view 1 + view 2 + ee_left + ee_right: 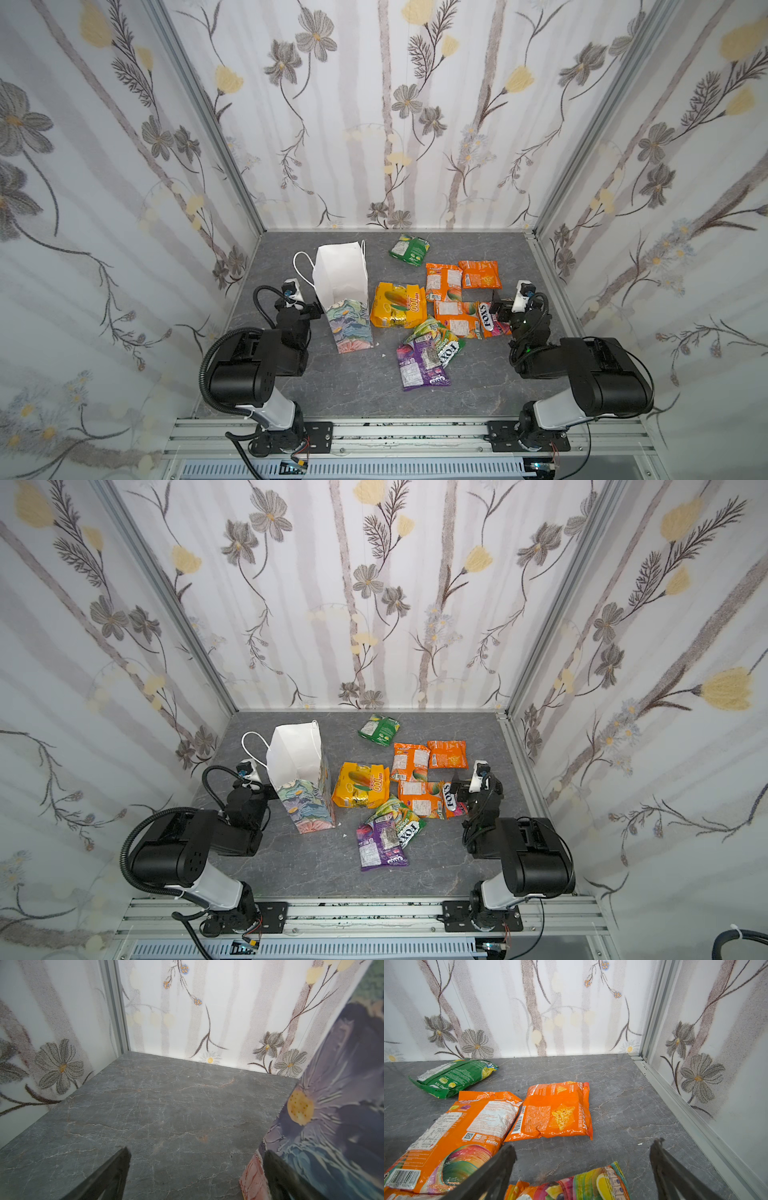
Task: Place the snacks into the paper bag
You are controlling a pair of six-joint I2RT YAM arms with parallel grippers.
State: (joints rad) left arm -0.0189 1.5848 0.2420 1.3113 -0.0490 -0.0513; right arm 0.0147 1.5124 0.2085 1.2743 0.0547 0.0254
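Right pincer point(583, 1147), released, hangs just over FOX'S packet point(489, 319), long axis toward table's point(365, 382) far edge; left pincer point(197, 1151), released, beside paper bag point(348, 328), farther off.

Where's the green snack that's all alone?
In both top views the green packet lies flat near the back wall, just behind the orange packets, right of the paper bag.

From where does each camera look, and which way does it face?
Both top views: high behind left arm and right arm, looking down on table, paper bag, snacks.
Left wrist: low, facing back corner; open left hand, paper bag beside it.
Right wrist: low, facing back wall over orange packets; open right hand.
Shared: top and right wrist views show the green packet.
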